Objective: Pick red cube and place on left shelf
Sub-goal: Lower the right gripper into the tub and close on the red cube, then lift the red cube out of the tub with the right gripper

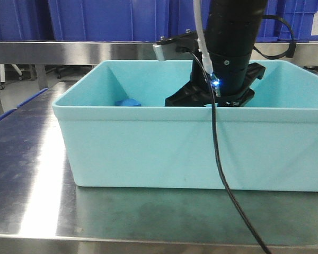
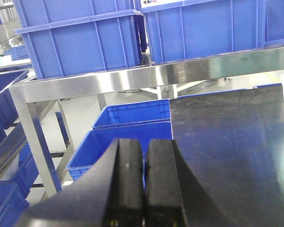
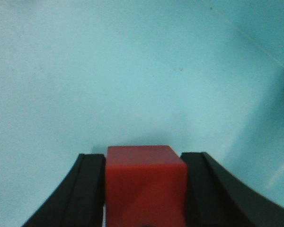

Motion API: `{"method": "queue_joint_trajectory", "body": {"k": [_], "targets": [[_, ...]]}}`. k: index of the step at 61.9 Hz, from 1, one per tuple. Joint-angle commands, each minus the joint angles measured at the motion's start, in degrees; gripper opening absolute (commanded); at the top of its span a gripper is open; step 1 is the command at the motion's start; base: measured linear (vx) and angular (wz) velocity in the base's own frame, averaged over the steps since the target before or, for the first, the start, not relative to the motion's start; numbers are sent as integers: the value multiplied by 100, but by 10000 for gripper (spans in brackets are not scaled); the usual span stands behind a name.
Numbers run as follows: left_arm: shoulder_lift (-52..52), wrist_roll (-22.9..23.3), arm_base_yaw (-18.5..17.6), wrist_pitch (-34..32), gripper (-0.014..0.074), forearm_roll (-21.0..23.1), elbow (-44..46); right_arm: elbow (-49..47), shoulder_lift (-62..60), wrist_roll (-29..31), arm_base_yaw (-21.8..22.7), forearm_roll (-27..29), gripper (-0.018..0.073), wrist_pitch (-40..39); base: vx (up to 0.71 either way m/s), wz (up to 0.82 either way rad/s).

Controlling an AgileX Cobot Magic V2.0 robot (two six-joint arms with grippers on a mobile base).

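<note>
Red cube (image 3: 146, 184) sits pinched between R gripper (image 3: 144, 158) pads, low inside teal tub (image 1: 148, 137). L gripper (image 2: 144, 146) pressed together, empty. Grasp looks done; lift & carry to left shelf (image 2: 132, 78) remain.

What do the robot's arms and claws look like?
The right arm is a fat black tube with ridges, a tiny blue light, and a black cable and a white cable running down it. The left gripper and right gripper have angular black fingers.
</note>
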State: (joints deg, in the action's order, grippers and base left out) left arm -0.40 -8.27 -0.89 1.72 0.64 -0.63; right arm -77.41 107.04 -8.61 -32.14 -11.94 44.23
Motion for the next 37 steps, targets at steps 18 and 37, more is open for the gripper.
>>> {"method": "queue_joint_trajectory", "body": {"k": [18, 37], "targets": [[40, -3, -31, -520, 106, 27, -126, -181, -1549, 58, 18, -153, 59, -1265, 0, 0], [40, -3, -31, -520, 106, 27, -126, 593, -3147, 58, 182, -153, 59, -2520, 0, 0]]}}
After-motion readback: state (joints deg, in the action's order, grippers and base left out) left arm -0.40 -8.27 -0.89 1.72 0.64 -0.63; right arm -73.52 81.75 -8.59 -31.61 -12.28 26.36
